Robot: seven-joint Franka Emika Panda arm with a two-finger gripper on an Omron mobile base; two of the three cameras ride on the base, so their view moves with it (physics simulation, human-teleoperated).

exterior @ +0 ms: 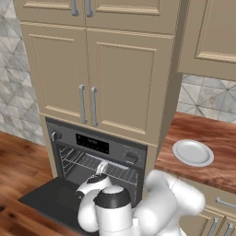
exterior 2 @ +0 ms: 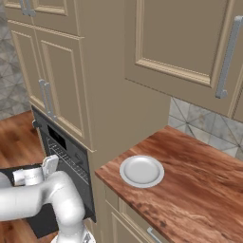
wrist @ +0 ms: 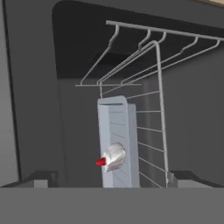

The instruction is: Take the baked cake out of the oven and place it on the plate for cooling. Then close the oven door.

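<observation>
With the oven door (exterior: 53,196) dropped open, the gripper (wrist: 109,178) faces the baked cake (wrist: 113,156) on its tray inside the oven (exterior: 99,156), fingers (wrist: 41,179) wide and empty for the grab.

2 base views flank the open oven (exterior: 99,159); hand view peers inside, close.

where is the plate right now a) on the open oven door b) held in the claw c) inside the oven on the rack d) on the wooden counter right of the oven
d: the plate lies bare on the wooden counter, to the right of the oven, whose door hangs open.
</observation>
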